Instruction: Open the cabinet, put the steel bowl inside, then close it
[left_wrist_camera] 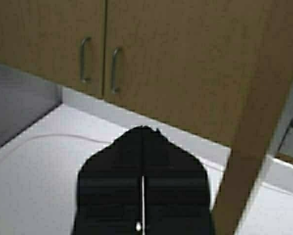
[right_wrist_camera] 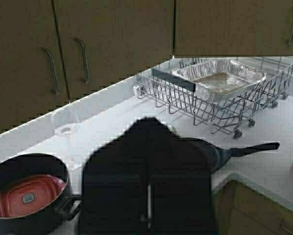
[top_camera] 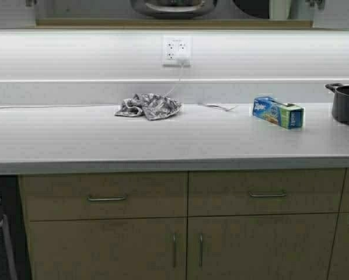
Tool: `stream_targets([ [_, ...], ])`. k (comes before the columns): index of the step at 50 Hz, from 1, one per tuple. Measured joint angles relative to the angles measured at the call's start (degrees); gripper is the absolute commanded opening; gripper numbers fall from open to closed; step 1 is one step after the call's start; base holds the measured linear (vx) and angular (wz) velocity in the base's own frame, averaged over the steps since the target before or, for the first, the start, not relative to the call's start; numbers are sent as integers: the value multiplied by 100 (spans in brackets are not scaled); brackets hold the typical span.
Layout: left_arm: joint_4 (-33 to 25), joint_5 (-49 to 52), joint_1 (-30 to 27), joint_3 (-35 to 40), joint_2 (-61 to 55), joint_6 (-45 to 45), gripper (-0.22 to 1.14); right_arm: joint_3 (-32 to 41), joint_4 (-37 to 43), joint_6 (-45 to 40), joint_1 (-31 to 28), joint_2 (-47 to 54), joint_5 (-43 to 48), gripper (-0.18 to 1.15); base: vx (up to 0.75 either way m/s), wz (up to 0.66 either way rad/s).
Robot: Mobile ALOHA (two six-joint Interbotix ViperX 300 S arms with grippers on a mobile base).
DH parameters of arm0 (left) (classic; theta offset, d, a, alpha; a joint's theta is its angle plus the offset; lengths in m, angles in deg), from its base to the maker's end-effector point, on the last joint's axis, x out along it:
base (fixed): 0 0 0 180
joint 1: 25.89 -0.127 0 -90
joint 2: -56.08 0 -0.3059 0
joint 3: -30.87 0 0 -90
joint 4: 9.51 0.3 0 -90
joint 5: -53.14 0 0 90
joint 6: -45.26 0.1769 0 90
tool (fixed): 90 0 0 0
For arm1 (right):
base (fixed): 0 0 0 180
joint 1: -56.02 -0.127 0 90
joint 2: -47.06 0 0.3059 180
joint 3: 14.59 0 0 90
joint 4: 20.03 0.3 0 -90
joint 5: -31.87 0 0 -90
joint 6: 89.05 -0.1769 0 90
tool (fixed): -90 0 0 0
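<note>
2 grippers show only in their own wrist views, and both are clenched on nothing: the left gripper (left_wrist_camera: 143, 132) has its black fingers pressed together with only a thin slit between them, and the right gripper (right_wrist_camera: 147, 123) looks the same.

The steel bowl (top_camera: 173, 7) sits at the far top of the high view, resting on the bottom shelf of the cabinet (top_camera: 174, 24), above the wall outlet (top_camera: 177, 51). Only the bowl's lower part is in view. The cabinet's doors show swung open in this view.

In the left wrist view, a tan door panel (left_wrist_camera: 256, 147) stands swung out, edge toward the camera, near the gripper. Beyond it are 2 closed doors with bar handles (left_wrist_camera: 85, 59).

On the countertop (top_camera: 163, 146) below lie a crumpled grey cloth (top_camera: 149, 106) to the left and a blue bag box (top_camera: 278, 112) to the right. A dark pot (top_camera: 346, 104) is at the far right edge.

The right wrist view shows another dark pot holding a red lid (right_wrist_camera: 26, 196), a wine glass (right_wrist_camera: 65, 125), a wire dish rack (right_wrist_camera: 220, 98) with a foil tray (right_wrist_camera: 220, 78), and a dark pan (right_wrist_camera: 234, 151).
</note>
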Motion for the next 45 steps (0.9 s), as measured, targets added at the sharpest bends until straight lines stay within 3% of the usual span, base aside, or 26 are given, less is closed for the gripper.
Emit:
stream_targets([
  [12,-97,123,70,369,-659,18,5,519,-9,18,-466,624,-18,7,0,0],
  [27,-123,360,562,369,-765,79,5,1169,-88,272,-984,1020,-387,7,0,0],
  [35,-123,404,870,308,-650,70,5,1151,-97,554,-1222,958,-580,7,0,0],
  [45,-114,404,1397,-26,-158,62,5,519,-105,800,-1934,229,-729,7,0,0],
])
